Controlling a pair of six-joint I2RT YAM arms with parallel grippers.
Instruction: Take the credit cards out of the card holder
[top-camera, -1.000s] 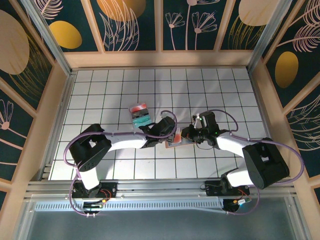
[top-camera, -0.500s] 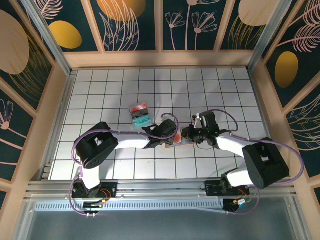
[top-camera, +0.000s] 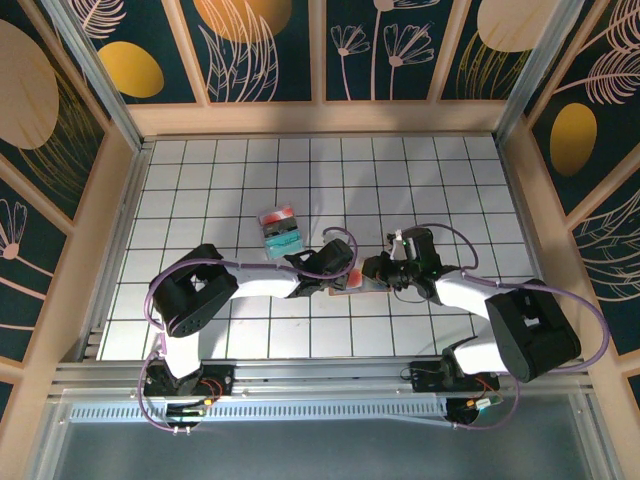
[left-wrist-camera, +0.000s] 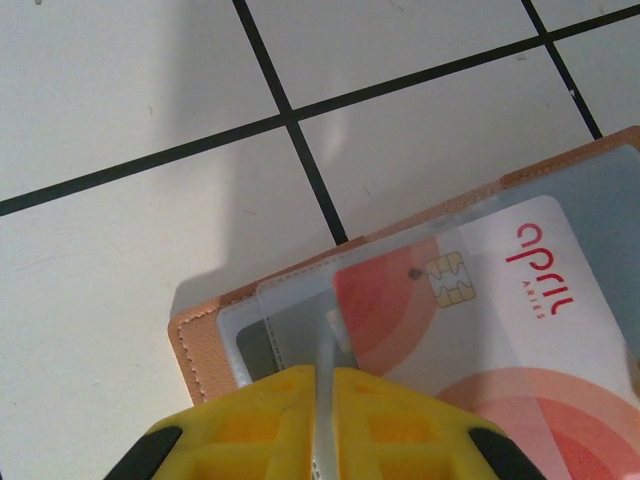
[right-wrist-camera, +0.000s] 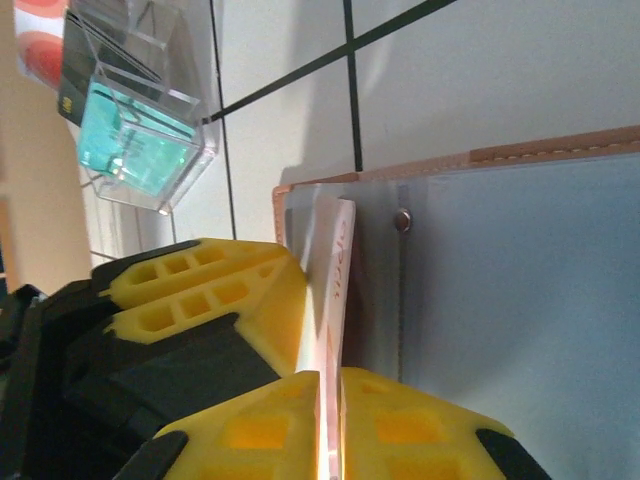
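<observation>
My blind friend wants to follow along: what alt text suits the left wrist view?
The left gripper, yellow-fingered, at the bottom edge, pinches a thin clear flap at the corner of a tan-bordered card holder. Out of its clear pocket sticks a credit card with red-pink arcs, a gold chip and the word april. White tiles with black lines lie beneath.

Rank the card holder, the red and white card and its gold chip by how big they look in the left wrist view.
1. card holder, largest, running off the frame
2. red and white card, sticking out of the holder, also partly cut off
3. gold chip, by far the smallest
</observation>
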